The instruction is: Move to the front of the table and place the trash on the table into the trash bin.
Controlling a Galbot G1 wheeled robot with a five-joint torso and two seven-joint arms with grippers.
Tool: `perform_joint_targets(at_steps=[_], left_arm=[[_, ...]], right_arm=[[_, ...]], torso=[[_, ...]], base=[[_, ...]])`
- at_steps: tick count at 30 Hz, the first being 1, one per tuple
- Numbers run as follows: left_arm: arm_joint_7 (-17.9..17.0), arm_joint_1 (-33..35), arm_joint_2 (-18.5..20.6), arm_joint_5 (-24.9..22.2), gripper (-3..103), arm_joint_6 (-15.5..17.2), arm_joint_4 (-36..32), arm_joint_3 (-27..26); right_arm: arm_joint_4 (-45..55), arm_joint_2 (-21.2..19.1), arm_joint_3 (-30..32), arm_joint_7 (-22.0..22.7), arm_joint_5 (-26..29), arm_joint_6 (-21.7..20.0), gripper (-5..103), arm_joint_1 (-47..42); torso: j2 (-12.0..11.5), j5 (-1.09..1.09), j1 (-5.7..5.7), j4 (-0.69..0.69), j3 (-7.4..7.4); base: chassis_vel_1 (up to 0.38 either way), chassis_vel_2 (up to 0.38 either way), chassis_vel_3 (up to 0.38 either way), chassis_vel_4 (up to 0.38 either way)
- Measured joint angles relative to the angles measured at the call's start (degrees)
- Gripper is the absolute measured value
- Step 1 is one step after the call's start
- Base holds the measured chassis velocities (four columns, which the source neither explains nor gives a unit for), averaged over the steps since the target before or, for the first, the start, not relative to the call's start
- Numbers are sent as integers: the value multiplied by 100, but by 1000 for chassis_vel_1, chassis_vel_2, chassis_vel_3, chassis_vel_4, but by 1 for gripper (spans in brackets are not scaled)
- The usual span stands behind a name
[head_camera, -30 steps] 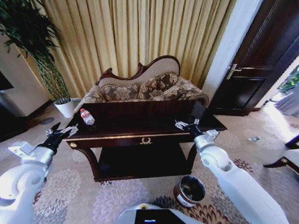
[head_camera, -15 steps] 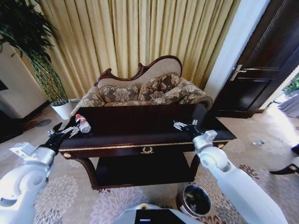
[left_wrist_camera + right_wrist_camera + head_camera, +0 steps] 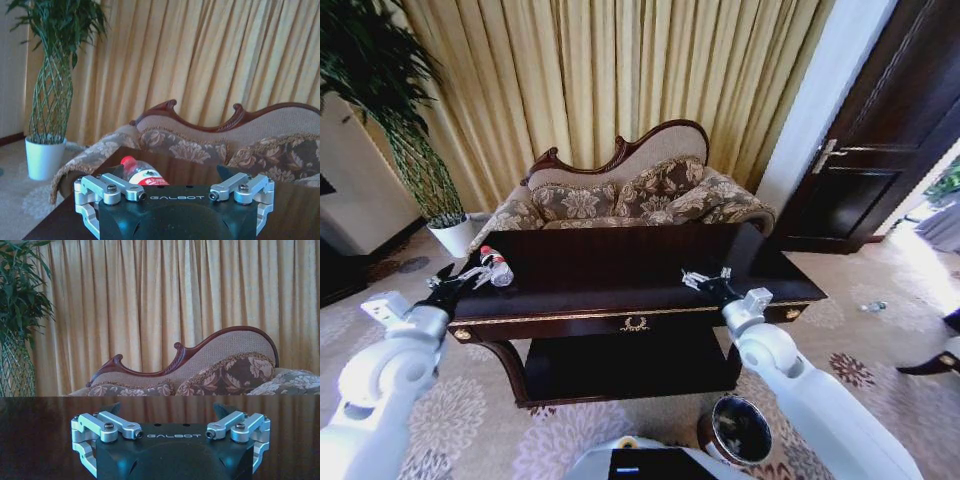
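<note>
The trash I see is a clear plastic bottle (image 3: 495, 268) with a red cap and label, lying near the left end of the dark-brown table (image 3: 620, 300). My left gripper (image 3: 470, 278) is open just in front of it at the table's left edge. In the left wrist view the bottle (image 3: 144, 176) lies ahead between the spread fingers of the left gripper (image 3: 170, 172). My right gripper (image 3: 703, 280) is open and hovers low over the table's right half with nothing between its fingers; the right wrist view shows the right gripper (image 3: 167, 410) above bare tabletop. The trash bin (image 3: 740, 430) stands on the carpet below my right arm.
A floral sofa (image 3: 630, 195) with a carved back stands right behind the table, with gold curtains behind it. A white plant pot (image 3: 455, 232) sits on the floor at the left. A dark door (image 3: 880, 130) is at the right. Patterned carpet lies around the table.
The head view shifted and came closer to the table. My left gripper moved up to the bottle at the table's edge. My right gripper moved a little left and nearer over the tabletop.
</note>
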Motion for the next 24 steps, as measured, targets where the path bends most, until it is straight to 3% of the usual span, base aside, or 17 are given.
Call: perform_joint_targets(at_steps=[5, 9, 12, 13, 15, 16, 19, 21, 24], left_arm=[[-108, -325, 167, -107, 100, 61, 237, 243], [-455, -630, 344, -348, 100, 214, 342, 541], [-1326, -1032, 535, -1061, 100, 403, 346, 955], [-1326, -1032, 535, -1061, 100, 403, 346, 955], [-1768, -1315, 645, -1419, 100, 441, 346, 1213], [-1768, -1315, 645, -1419, 100, 441, 346, 1213], [-2190, -1743, 793, -1697, 100, 471, 440, 1562], [-2240, -1796, 812, -1738, 100, 473, 458, 1602], [-2898, -2135, 926, -2267, 100, 467, 599, 1970]], right_arm=[[-20, -67, -6, 5, 17, 2, 100, 74], [-39, -109, -6, 14, 40, 2, 100, 111], [-80, -105, -32, 13, 38, 9, 100, 133], [-80, -105, -32, 13, 38, 9, 100, 133], [-103, -87, -54, 9, 29, 18, 100, 137], [-103, -87, -54, 9, 29, 18, 100, 137], [-147, -55, -92, 9, 14, 29, 100, 161], [-153, -52, -96, 9, 14, 30, 100, 165], [-192, -42, -125, 7, 12, 37, 100, 197]], torso=[[0, 1, 0, 0, 0], [0, 1, 1, 1, 0], [0, 1, 1, 1, 0], [0, 1, 1, 1, 0], [0, 2, 1, -1, 0], [0, 2, 1, -1, 0], [0, 1, 1, 0, 0], [0, 2, 1, 0, 0], [0, 0, 1, -1, 0]], base=[[0, 0, 0, 0], [0, 0, 0, 0], [0, 0, 0, 0], [0, 0, 0, 0], [0, 0, 0, 0], [0, 0, 0, 0], [0, 0, 0, 0], [0, 0, 0, 0], [0, 0, 0, 0]])
